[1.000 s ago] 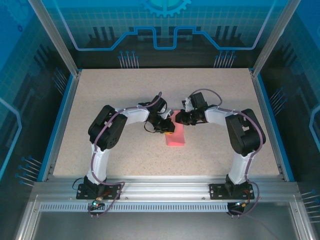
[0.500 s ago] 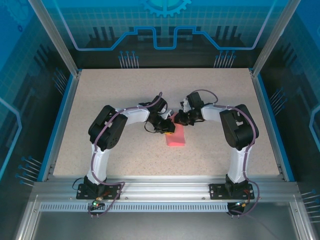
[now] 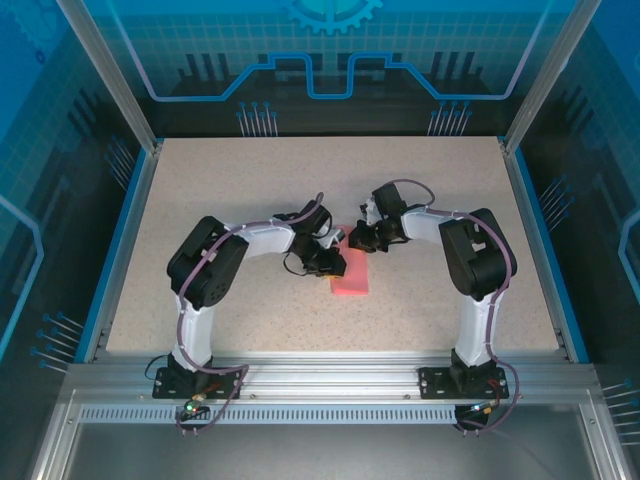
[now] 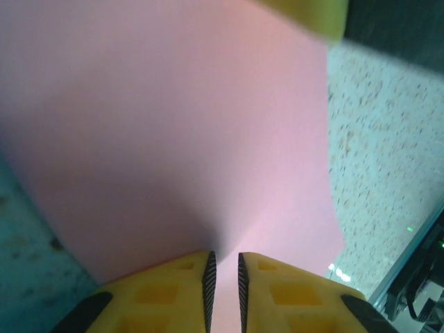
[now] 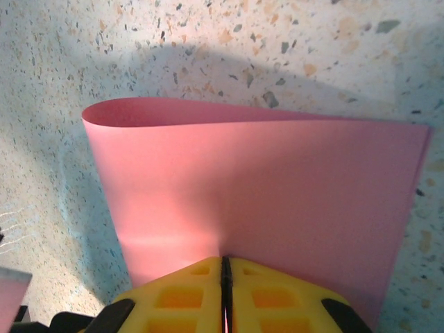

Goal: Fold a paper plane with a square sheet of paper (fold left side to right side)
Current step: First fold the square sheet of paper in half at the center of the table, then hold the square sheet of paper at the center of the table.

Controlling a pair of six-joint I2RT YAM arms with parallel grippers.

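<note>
Speckled table (image 3: 200, 180), blue-panelled enclosure (image 3: 60, 150) — I've got my right jaws clenched on the folded pink paper (image 3: 352, 280), at its far end.

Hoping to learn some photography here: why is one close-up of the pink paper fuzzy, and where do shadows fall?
Left wrist view: the paper is very near the lens and looks soft, a blurred yellow smear at the top. Right wrist view: paper crisp, its shadow dark on the speckled table. Top view: even light, sharp.
</note>
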